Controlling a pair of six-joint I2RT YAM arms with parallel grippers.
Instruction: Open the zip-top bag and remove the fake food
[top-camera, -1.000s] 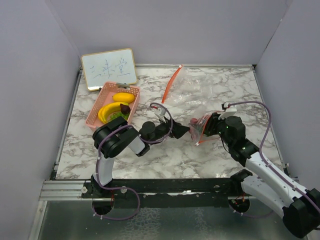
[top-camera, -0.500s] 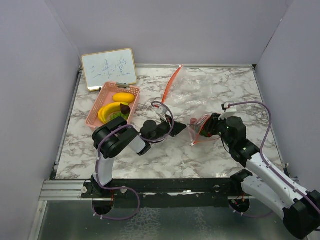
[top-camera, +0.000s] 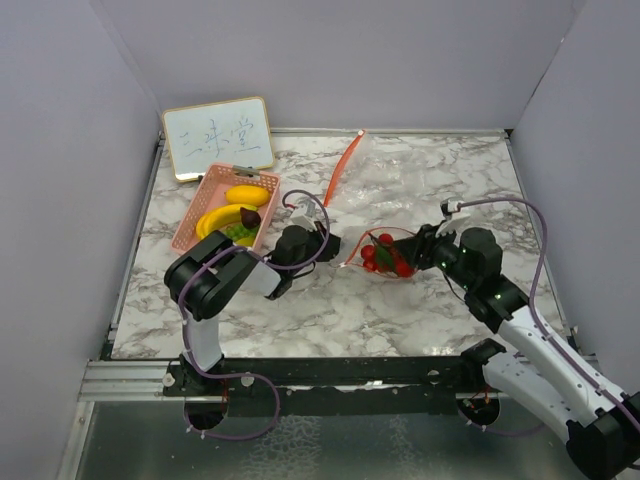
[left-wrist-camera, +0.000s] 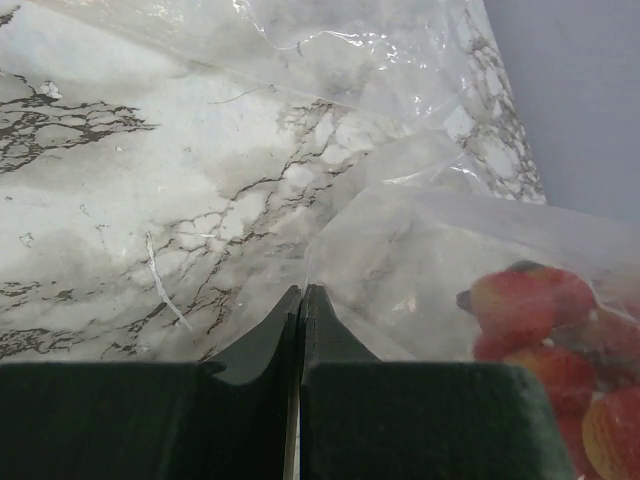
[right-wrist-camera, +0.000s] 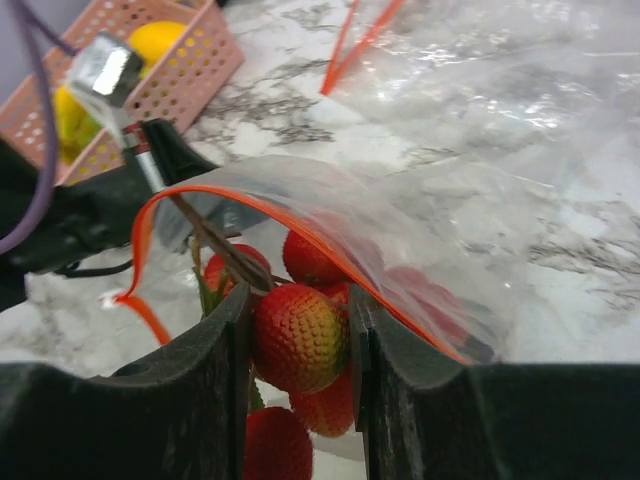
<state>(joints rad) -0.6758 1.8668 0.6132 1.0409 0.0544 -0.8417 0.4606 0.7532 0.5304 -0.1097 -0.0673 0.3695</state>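
From above, the bag (top-camera: 402, 240) lies stretched left to right between the two claws, near the middle of the table. The left claw (top-camera: 333, 245) is shut on the bag's left end. The right claw (top-camera: 424, 250) grips a berry in the bag's mouth, though the jaws are too small to read here. The berries (top-camera: 383, 256) sit in the bag between the claws, slightly nearer the right one. My guess is that the next move depends on this line: pulling the claws apart along it would draw that berry out. The banana (top-camera: 215, 221) and lemon (top-camera: 246, 194) lie in the basket (top-camera: 192, 208), just left of the left claw. A second, flat bag (top-camera: 430, 175) lies farther off.

In the left wrist view, the left claw (left-wrist-camera: 301, 305) has its jaws pressed tight together. A thin edge of film from the bag (left-wrist-camera: 400, 250) rises from between them. The berries (left-wrist-camera: 530, 300) lie to the right and are cut off by the frame edge.

In the right wrist view, the right claw (right-wrist-camera: 298, 300) stands narrow. Its jaws hold a red berry in the bag's open mouth. The orange rim (right-wrist-camera: 250, 195) arches open towards the left claw (right-wrist-camera: 165, 148). The lower berries are hidden behind the fingers, and the clear film makes the bag's bottom hard to trace.
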